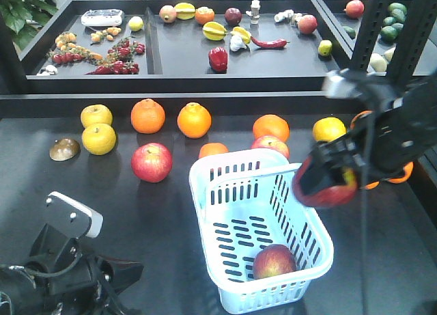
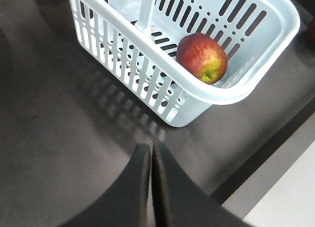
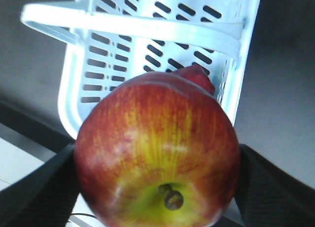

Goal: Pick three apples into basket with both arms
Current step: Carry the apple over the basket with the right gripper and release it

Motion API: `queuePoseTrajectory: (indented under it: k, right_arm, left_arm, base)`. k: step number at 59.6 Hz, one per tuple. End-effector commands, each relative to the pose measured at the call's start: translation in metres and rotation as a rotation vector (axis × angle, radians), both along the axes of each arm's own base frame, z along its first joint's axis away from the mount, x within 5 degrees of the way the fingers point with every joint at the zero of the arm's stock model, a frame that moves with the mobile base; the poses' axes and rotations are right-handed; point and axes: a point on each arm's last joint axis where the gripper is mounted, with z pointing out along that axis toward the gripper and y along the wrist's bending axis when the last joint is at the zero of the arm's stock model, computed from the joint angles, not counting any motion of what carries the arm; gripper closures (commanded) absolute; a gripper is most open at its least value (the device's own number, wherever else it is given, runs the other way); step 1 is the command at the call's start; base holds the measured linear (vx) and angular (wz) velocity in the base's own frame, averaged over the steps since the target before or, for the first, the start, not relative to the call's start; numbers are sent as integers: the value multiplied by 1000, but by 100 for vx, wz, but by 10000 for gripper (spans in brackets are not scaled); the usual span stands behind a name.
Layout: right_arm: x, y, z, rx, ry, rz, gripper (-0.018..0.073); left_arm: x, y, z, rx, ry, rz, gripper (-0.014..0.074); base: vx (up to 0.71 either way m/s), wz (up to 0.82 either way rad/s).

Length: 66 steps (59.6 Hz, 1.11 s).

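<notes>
The pale blue basket (image 1: 205, 175) stands mid-table with one red apple (image 1: 274, 260) in its near corner. My right gripper (image 1: 326, 182) hangs over the basket's right rim, shut on a second apple (image 1: 329, 193). In the right wrist view that apple (image 3: 157, 158) fills the frame, stem dimple toward the camera, between both fingers (image 3: 268, 185), above the basket's handle (image 3: 133, 27). Another apple (image 1: 151, 162) lies on the table left of the basket, and one more (image 1: 270, 145) sits just behind it. My left gripper (image 2: 150, 147) is shut and empty, low over the table near the basket (image 2: 236, 94) and its apple (image 2: 202, 57).
Oranges (image 1: 147, 115) (image 1: 194, 119) (image 1: 271, 127) and yellow fruits (image 1: 99, 139) (image 1: 329, 129) lie behind the basket. A brown shell-like object (image 1: 64, 149) rests far left. Black trays (image 1: 153, 55) of mixed produce fill the back. A black frame post (image 1: 372, 28) rises at the right.
</notes>
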Motion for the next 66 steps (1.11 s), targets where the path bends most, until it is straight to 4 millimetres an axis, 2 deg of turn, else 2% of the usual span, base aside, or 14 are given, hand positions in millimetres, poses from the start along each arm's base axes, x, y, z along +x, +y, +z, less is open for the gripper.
queuePoseTrajectory:
  k: [1, 8, 18, 24, 32, 43, 51, 58, 66]
  right_arm:
    - [3, 9, 6, -5, -50, 3, 510]
    - [8, 26, -10, -2, -1, 70, 407]
    - [14, 45, -23, 1, -3, 104, 152]
    - [16, 49, -27, -9, -11, 111, -2]
    - [17, 47, -28, -30, -9, 111, -90]
    - [17, 44, -29, -63, -8, 109, -72]
    - [15, 42, -29, -84, 13, 113, -12]
    - [9, 36, -25, -138, 35, 115, 106]
    - [-1, 15, -7, -296, -27, 79, 348]
  left_arm:
    - [4, -2, 10, -34, -42, 28, 602]
    - [4, -2, 11, -34, -43, 29, 602]
    - [4, -2, 11, -34, -43, 29, 602]
    - [4, -2, 10, -34, -42, 28, 602]
    - [4, -2, 10, -34, -39, 26, 602]
    - [4, -2, 10, -34, -39, 26, 602]
    - [4, -2, 10, -34, -39, 26, 602]
    - [4, -2, 10, -34, -39, 26, 602]
    - [4, -2, 10, -34, -39, 26, 602]
  base:
    - [0, 0]
    - [0, 0]
    - [0, 0]
    - [0, 0]
    - [0, 0]
    - [0, 0]
    - [0, 0]
    - [0, 0]
    - [0, 0]
